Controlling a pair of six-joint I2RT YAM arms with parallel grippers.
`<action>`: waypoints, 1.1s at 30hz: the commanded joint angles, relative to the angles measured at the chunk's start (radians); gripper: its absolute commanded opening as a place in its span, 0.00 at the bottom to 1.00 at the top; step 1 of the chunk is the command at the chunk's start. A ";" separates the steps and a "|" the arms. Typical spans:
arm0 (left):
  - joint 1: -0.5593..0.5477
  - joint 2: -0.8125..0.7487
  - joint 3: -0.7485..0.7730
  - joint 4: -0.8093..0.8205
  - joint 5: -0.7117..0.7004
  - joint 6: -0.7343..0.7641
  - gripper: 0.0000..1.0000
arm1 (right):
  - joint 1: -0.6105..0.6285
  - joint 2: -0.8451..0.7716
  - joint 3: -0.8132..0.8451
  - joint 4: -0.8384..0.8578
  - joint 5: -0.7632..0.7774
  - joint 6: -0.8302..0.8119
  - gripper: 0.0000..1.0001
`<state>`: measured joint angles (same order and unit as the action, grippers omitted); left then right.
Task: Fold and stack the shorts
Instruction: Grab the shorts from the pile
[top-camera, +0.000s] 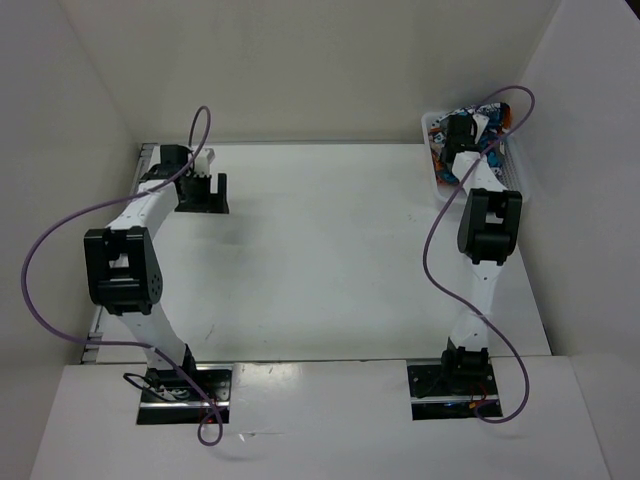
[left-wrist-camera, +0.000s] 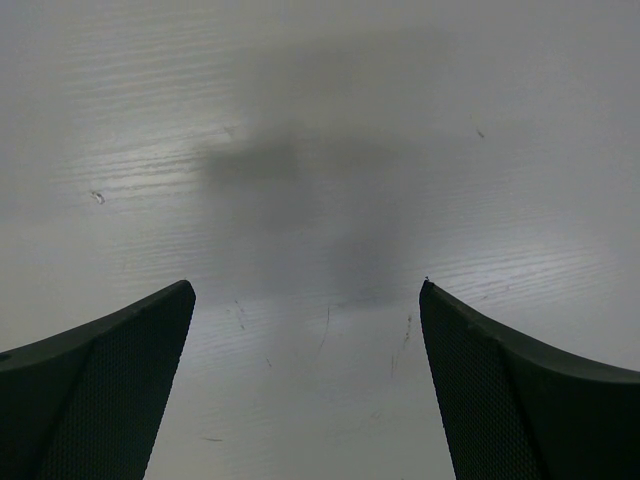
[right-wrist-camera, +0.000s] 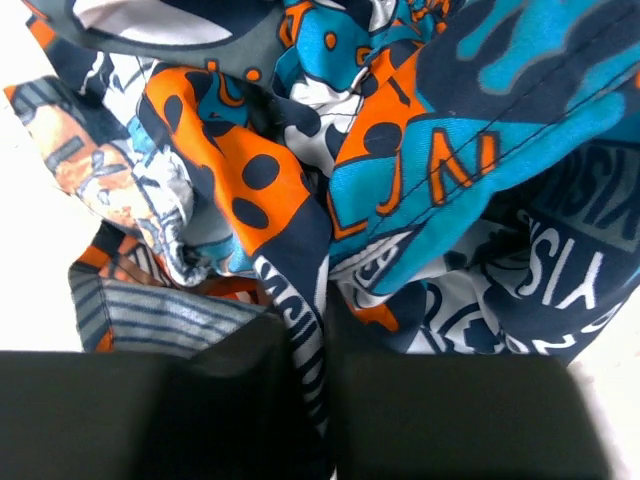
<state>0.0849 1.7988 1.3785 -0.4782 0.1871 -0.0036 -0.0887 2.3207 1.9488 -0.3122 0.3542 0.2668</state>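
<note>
White table (top-camera: 320, 250), far-right corner: right gripper (right-wrist-camera: 322, 345) pinches a fold of the shorts (right-wrist-camera: 400, 150) bunched in the basket (top-camera: 428, 125) beneath it (left gripper (left-wrist-camera: 308, 300) gaping wide, well apart).

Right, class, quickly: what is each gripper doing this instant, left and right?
Left gripper: open, holding nothing, over the table.
Right gripper: fingers shut on a fold of the shorts.

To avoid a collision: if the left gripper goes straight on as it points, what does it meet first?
Probably the white table surface. The left gripper shows nothing else ahead of it, though the depth is unclear.
</note>
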 joint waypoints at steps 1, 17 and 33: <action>-0.004 0.011 0.060 0.000 0.000 0.004 1.00 | -0.005 -0.004 0.038 0.013 0.005 0.020 0.14; -0.053 -0.082 0.134 0.055 0.026 0.004 1.00 | 0.007 -0.335 0.098 -0.050 0.094 0.103 0.00; -0.140 -0.397 0.004 0.167 0.089 0.004 1.00 | 0.087 -0.989 -0.139 0.299 -0.176 -0.188 0.00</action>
<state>-0.0631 1.4639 1.4189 -0.3378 0.2447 -0.0036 -0.0139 1.4349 1.8496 -0.2230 0.2977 0.1715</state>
